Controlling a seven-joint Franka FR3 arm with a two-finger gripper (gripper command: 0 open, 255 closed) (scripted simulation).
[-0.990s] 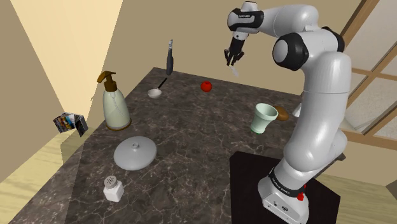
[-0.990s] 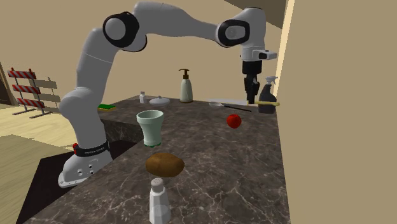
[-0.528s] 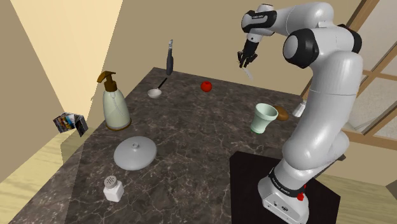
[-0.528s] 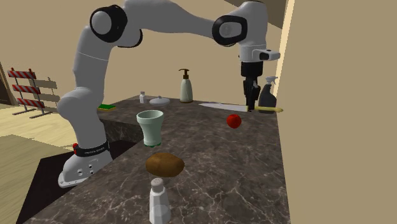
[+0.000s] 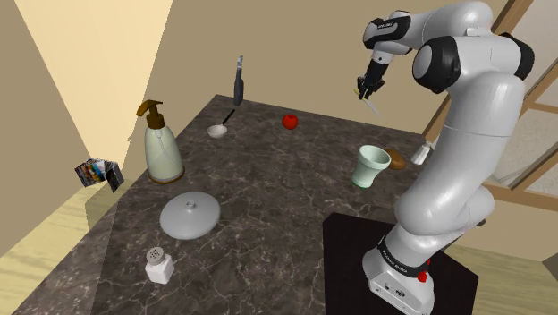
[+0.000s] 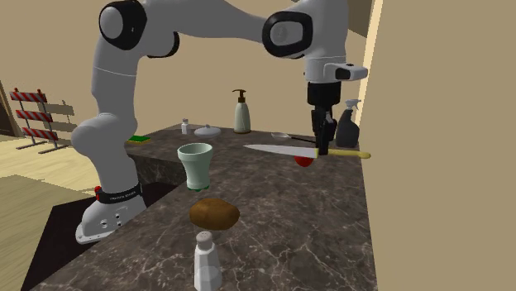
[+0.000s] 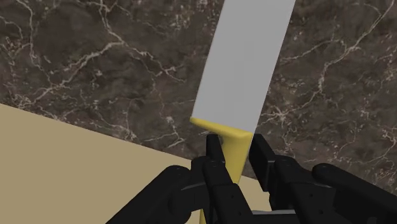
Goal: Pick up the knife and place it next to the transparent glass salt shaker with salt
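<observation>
Wrist view: my jaws clamp the knife (image 7: 245, 70) by its yellow handle; second exterior view adds the salt shaker (image 6: 206, 260), well apart.

From high up, beside and a bit behind the stand (image 5: 358, 246), the shoulder camera looks down over the whole dark marbled counter (image 5: 268, 206) toward the corner walls, with the arm (image 5: 456, 161) at its right. The second exterior camera sits low, near counter height, just behind the salt shaker (image 6: 205, 260) at the shoulder view's right end, facing along the counter toward its left. Both take in the pale green cup (image 5: 370, 166), the red ball (image 5: 290, 121) and the soap bottle (image 5: 163, 148). The wrist camera looks down along the jaws, close above the counter's edge.
</observation>
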